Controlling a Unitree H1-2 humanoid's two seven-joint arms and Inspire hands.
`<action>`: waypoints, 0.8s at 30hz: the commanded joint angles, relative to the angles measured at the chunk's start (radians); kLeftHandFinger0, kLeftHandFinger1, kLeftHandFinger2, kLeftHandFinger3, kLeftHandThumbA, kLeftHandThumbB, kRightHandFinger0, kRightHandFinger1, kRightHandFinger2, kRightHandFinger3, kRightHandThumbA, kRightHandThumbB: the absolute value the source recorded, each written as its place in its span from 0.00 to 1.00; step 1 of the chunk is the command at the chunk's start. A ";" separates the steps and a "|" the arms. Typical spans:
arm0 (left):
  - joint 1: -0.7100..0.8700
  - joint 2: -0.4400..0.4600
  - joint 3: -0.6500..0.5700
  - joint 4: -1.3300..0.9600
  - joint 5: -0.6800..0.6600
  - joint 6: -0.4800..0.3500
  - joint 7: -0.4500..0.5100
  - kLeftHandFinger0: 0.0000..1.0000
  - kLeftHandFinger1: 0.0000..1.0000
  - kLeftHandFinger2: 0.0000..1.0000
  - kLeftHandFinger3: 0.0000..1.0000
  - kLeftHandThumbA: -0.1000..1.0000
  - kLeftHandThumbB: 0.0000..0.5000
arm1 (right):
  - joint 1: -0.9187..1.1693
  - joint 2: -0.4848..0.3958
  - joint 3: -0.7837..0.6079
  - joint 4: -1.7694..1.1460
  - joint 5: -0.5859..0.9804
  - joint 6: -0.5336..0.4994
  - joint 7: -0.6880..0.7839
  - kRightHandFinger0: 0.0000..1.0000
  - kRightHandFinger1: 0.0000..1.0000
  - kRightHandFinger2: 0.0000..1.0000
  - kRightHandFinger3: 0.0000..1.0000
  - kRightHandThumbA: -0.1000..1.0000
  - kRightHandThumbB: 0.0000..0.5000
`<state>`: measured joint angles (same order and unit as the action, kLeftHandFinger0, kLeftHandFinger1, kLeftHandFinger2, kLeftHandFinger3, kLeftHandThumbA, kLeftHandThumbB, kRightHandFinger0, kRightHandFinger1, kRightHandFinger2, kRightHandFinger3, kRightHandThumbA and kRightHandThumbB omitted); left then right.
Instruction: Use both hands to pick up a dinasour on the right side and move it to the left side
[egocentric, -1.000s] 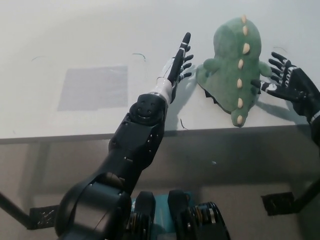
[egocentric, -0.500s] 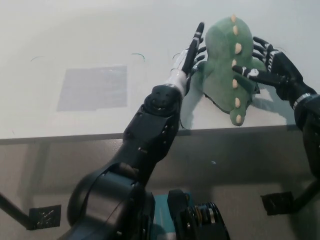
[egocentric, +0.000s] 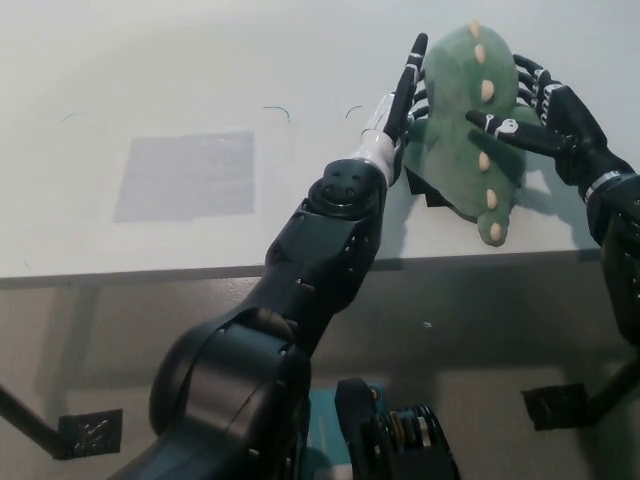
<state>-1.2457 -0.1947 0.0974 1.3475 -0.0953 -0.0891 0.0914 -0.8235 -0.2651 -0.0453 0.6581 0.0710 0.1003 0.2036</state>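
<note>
A green plush dinosaur (egocentric: 462, 130) with cream spikes along its back is at the right of the white table (egocentric: 150, 60), its tail pointing toward the front edge. My left hand (egocentric: 407, 88) presses flat against its left flank, fingers stretched out. On the other flank my black right hand (egocentric: 541, 108) presses in, fingers spread over the toy's side and back. The dinosaur is squeezed between the two hands and tilted. A dark shadow lies under its left side; I cannot tell whether it has left the table.
A grey rectangular patch (egocentric: 185, 175) lies on the table's left part. The table's front edge (egocentric: 150, 270) runs across the middle of the picture, with grey floor below. Small dark marks (egocentric: 278, 112) dot the tabletop near the patch.
Both hands have closed in on the dinosaur from either side and now press it. The toy has shifted slightly away from the front edge and tilted.
</note>
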 joint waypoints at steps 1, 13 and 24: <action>-0.077 -0.038 0.002 -0.012 -0.012 -0.017 -0.019 1.00 1.00 1.00 1.00 1.00 0.75 | -0.078 -0.007 0.005 0.000 -0.005 -0.037 0.003 1.00 1.00 1.00 1.00 1.00 0.47; -0.072 -0.028 0.002 -0.001 -0.006 -0.017 -0.029 1.00 1.00 1.00 1.00 1.00 0.62 | -0.070 0.007 0.007 -0.005 -0.005 -0.017 -0.005 1.00 1.00 1.00 1.00 1.00 0.41; -0.011 -0.024 -0.005 0.001 0.002 -0.012 -0.025 1.00 1.00 1.00 1.00 1.00 0.65 | -0.031 0.063 0.021 0.024 -0.027 -0.023 -0.046 1.00 1.00 1.00 1.00 1.00 0.32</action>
<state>-1.2294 -0.1941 0.1020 1.3603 -0.0952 -0.0902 0.0916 -0.8241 -0.2334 -0.0416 0.6872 0.0573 0.0995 0.1684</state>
